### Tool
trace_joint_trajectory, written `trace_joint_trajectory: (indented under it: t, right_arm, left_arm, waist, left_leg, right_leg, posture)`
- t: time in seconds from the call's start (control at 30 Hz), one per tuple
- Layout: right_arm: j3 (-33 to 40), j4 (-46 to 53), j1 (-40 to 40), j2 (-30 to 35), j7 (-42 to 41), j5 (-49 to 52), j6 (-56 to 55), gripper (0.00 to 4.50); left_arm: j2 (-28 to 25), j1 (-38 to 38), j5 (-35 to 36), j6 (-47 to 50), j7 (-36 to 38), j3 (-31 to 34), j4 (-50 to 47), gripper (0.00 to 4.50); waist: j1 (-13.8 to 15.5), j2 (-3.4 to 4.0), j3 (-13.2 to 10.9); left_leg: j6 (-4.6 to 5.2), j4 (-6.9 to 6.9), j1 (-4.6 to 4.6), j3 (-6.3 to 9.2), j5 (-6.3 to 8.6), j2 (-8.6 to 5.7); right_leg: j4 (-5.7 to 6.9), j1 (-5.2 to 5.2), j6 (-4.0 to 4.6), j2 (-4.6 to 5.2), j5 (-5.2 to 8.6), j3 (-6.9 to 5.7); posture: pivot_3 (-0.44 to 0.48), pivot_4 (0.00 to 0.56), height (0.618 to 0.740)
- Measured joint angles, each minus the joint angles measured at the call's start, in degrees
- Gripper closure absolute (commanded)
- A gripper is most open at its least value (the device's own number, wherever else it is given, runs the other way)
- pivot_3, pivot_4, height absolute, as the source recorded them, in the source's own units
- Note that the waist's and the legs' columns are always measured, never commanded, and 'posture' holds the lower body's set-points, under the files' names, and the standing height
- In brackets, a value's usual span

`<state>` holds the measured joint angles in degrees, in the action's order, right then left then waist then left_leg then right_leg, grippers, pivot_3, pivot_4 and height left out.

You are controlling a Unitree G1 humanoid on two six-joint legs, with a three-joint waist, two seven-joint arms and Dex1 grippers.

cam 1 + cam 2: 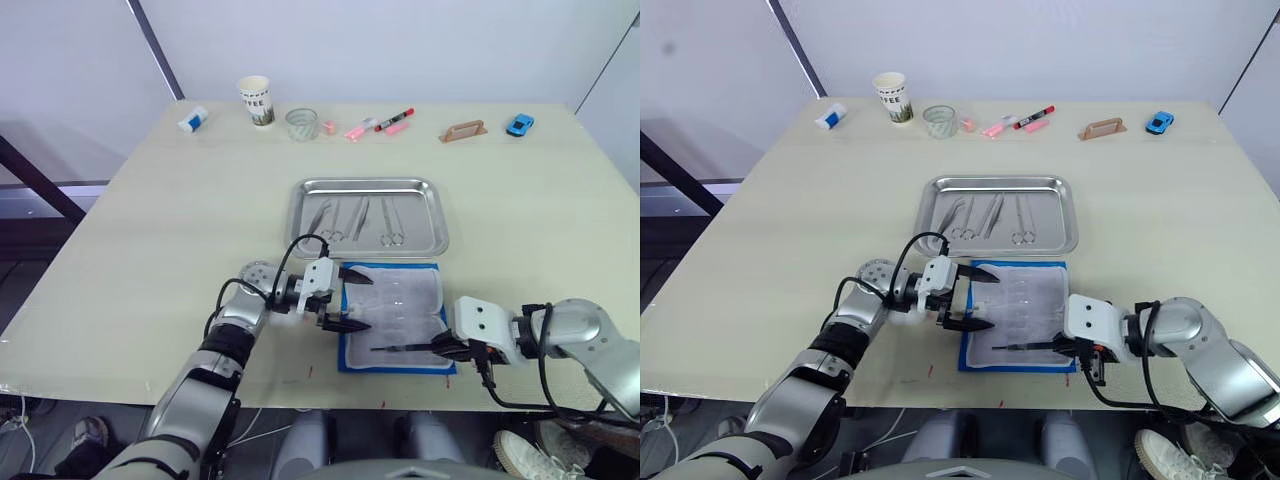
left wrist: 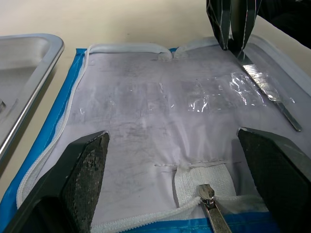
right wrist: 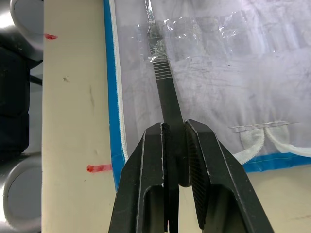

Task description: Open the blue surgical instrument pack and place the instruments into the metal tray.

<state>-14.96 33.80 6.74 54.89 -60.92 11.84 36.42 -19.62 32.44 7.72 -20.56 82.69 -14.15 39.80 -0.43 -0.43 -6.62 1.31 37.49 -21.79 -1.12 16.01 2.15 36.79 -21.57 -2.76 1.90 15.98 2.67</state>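
Lower centre: blue surgical instrument pack (image 1: 392, 317) unzipped, lining up; above it, several instruments (image 1: 356, 218) already in the metal tray (image 1: 304, 235); right gripper (image 3: 173, 145) pinching one last slim tool (image 2: 265, 86); left gripper (image 1: 341, 297) spread wide over pack edge; seemingly nearly done.

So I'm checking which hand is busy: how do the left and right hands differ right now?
The left hand is open with fingers spread wide, holding nothing, over the near-left part of the opened blue surgical instrument pack. The right hand is shut on a slim instrument lying along the pack's near edge. Both reach over the pack's pale lining.
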Motion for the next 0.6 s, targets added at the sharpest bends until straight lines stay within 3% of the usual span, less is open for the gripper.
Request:
trace_joint_trajectory:
  t: [0.33, 0.6]
  right_arm:
    - [6.6, 1.02, -2.44, 6.43, -2.24, 2.45, 0.32, 4.41]
    - [17.36, -7.94, -13.54, 8.32, -6.41, 2.6, -14.74, 4.41]
  left_arm:
    - [0.14, 0.16, -0.08, -0.14, -0.22, 0.05, 0.32, 0.0]
    - [0.14, 0.08, -0.17, -0.16, -0.27, 0.15, 0.32, 0.0]
  waist:
    - [0.09, 0.0, -0.04]
    - [0.15, -0.01, -0.05]
  left_leg:
    - [0.0, 0.0, -0.01, 0.0, 0.0, 0.0]
    - [0.0, 0.0, 0.0, -0.04, 0.0, -0.06]
  right_leg:
    - [0.0, 0.01, -0.02, 0.02, -0.01, 0.0]
    - [0.0, 0.04, -0.13, -0.03, -0.06, 0.02]
  posture:
    - [0.0, 0.15, 0.74]
    - [0.0, 0.15, 0.74]
